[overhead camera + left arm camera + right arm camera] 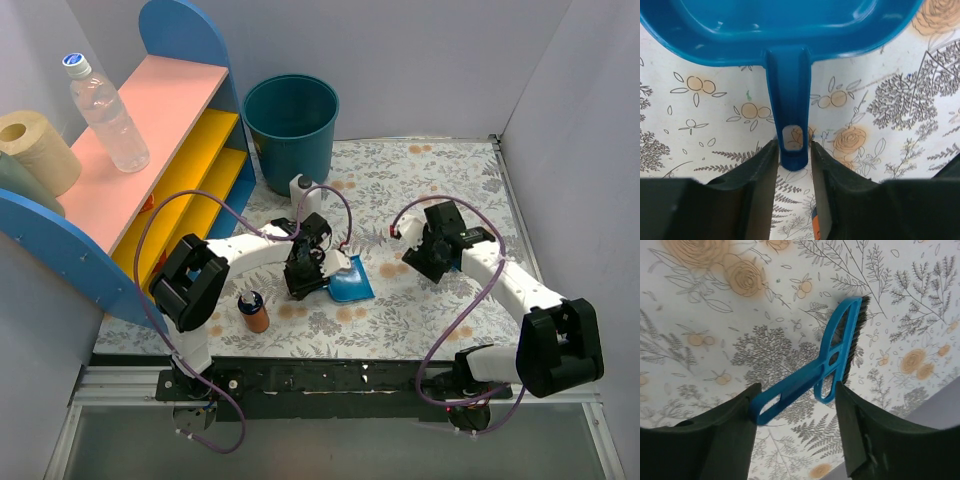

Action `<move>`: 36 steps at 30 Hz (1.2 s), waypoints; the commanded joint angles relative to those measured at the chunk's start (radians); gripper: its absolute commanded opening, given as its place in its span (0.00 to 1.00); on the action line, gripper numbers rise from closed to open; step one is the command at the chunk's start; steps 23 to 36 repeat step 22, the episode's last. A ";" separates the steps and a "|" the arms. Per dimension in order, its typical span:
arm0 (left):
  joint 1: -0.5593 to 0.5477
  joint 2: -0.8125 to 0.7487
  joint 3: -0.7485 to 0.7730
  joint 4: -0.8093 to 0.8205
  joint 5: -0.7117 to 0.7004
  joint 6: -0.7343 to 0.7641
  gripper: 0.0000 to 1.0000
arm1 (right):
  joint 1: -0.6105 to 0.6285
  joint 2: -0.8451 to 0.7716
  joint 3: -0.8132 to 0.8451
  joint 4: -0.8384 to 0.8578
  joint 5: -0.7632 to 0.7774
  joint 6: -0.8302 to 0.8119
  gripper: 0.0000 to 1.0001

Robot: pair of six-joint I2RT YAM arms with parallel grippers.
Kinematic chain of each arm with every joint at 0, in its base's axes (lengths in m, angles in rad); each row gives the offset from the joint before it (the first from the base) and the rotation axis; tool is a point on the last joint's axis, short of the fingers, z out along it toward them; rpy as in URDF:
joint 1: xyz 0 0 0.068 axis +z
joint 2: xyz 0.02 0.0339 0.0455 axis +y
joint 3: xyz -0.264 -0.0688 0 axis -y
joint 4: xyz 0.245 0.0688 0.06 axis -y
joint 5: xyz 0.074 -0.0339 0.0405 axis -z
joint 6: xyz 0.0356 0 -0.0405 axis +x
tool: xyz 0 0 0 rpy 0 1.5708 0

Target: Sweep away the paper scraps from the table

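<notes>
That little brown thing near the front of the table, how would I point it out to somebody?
Start at the pink-and-yellow shelf unit on the left of the table, then drop to the table's near edge. Just left of the blue dustpan stands a small bottle. It alone is orange-brown with a dark cap.

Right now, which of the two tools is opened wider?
The right tool: the gap between its fingers is far wider than the handle of the blue brush lying there. On the left tool, the fingers sit close beside the dustpan handle.
</notes>
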 commanded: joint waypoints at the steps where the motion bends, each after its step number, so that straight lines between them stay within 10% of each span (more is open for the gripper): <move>1: -0.003 -0.099 0.010 -0.048 0.015 0.034 0.36 | 0.002 -0.005 0.191 -0.301 -0.218 0.120 0.81; 7: -0.003 -0.170 0.080 -0.086 0.058 0.016 0.50 | 0.002 -0.008 0.415 -0.420 -0.357 0.259 0.94; 12: -0.003 -0.237 0.250 -0.083 0.087 -0.024 0.52 | -0.001 -0.006 0.504 -0.301 -0.139 0.534 0.95; 20: 0.007 -0.248 0.510 0.001 -0.029 -0.033 0.98 | -0.010 0.085 0.818 -0.254 0.208 0.631 0.97; 36: 0.020 -0.234 0.570 0.029 -0.075 -0.044 0.98 | -0.012 0.116 0.889 -0.254 0.224 0.631 0.98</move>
